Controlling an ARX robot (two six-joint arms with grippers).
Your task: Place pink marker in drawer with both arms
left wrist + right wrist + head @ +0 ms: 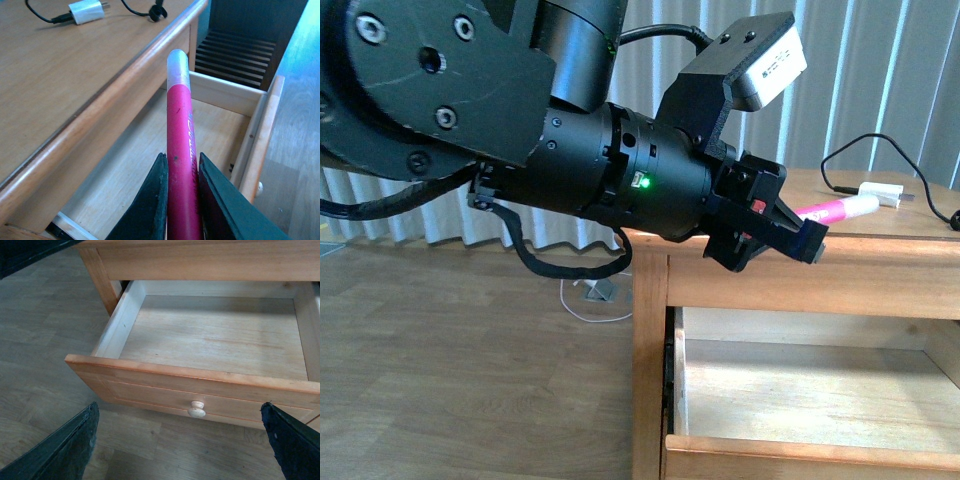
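Note:
My left gripper (798,232) is shut on the pink marker (835,210), holding it level just above the front edge of the wooden tabletop (880,225), white end pointing right. In the left wrist view the marker (179,145) sits clamped between both black fingers (152,200), above the open drawer (150,165). The drawer (210,335) is pulled out and empty, with a round pale knob (196,409) on its front. My right gripper (180,440) is open wide, in front of the drawer front and above the floor. The drawer (800,395) also shows in the front view.
A white charger block (882,193) with a black cable (865,145) lies on the tabletop behind the marker; it also shows in the left wrist view (86,11). The wood floor (470,380) lies left of the cabinet. Vertical blinds stand behind.

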